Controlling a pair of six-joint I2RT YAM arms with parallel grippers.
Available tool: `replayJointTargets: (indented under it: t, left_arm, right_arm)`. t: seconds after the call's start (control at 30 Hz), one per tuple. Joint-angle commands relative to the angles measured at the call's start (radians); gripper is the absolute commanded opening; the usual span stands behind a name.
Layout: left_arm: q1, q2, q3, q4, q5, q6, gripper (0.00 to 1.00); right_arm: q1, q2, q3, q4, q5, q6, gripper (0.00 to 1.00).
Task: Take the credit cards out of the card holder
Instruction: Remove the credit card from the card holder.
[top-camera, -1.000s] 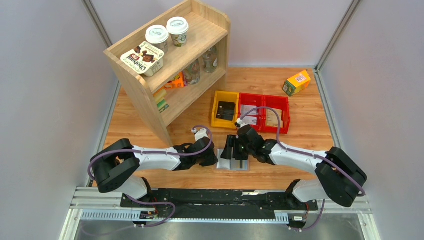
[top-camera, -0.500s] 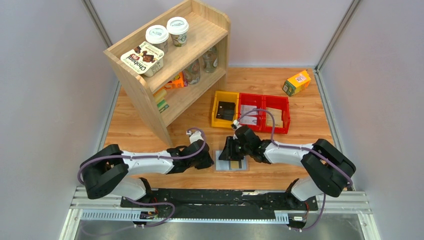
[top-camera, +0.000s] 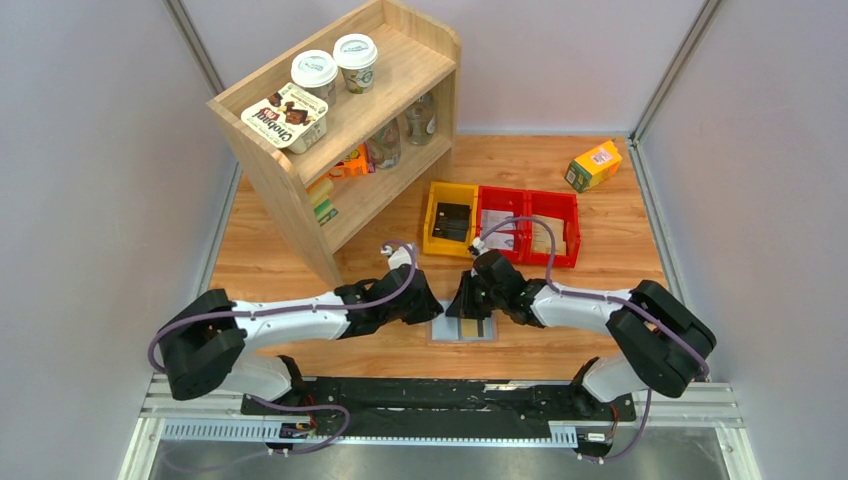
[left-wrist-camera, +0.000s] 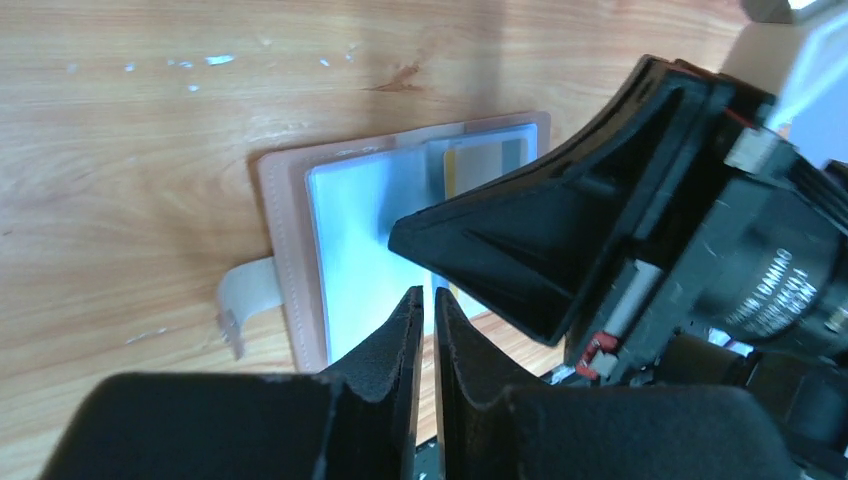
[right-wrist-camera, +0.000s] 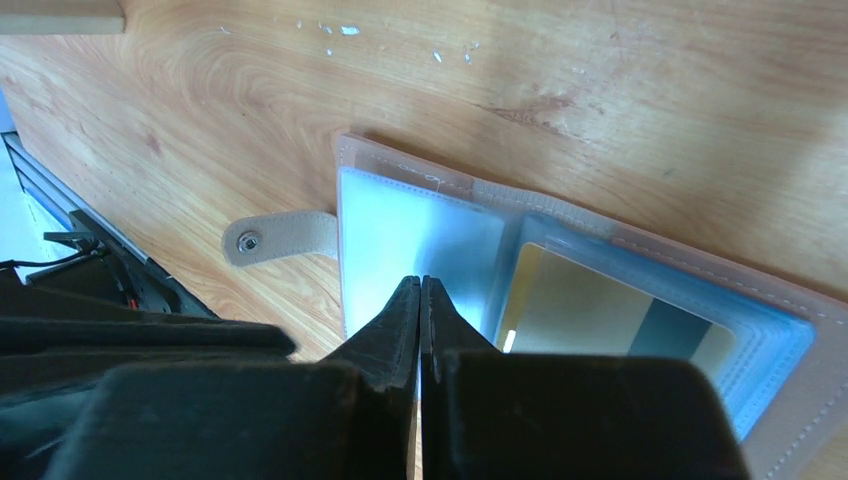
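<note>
The card holder (top-camera: 452, 329) lies open and flat on the wood near the front edge, taupe rim, grey-blue clear pockets. A tan-yellow credit card (right-wrist-camera: 600, 310) sits in its right panel pocket, also seen as the credit card (left-wrist-camera: 485, 160) in the left wrist view. My right gripper (right-wrist-camera: 420, 285) is shut, tips down over the holder's left panel (right-wrist-camera: 420, 230), nothing seen between them. My left gripper (left-wrist-camera: 427, 300) stands closed to a sliver over the same panel (left-wrist-camera: 350, 220), with nothing showing in the slit. The two grippers (top-camera: 430, 303) (top-camera: 466, 300) nearly meet above the holder.
The holder's snap strap (right-wrist-camera: 275, 238) sticks out on its left side. Behind stand a yellow bin (top-camera: 430, 215) and red bins (top-camera: 575, 228) holding cards. A wooden shelf (top-camera: 340, 130) with cups stands at back left, and a small carton (top-camera: 593, 165) at back right.
My right gripper has closed from open while staying over the holder. My left arm has risen a little, keeping its gripper close to the right one.
</note>
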Motion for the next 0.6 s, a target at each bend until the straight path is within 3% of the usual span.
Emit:
replayJointTargets:
  t: [0.0,0.3,0.43,0.57]
  left_arm:
    - [-0.006,0.1,0.053,0.071,0.051,-0.005,0.15]
    - [-0.005,0.255,0.062,0.103,0.091,-0.036,0.13]
    - [-0.005,0.24,0.059,0.105,0.083,-0.03,0.13]
    - [-0.003,0.231,0.059,0.143,0.089,-0.024,0.17]
  right_arm:
    - [-0.002,-0.073,-0.006,-0.016,0.072,-0.003,0.0]
    - [-0.002,-0.22,-0.006,-0.154,0.21,-0.027,0.01]
    - [-0.005,-0.3,-0.009,-0.262,0.308,-0.047,0.12]
    - [-0.04,-0.329,-0.039,-0.299,0.299,-0.041,0.26]
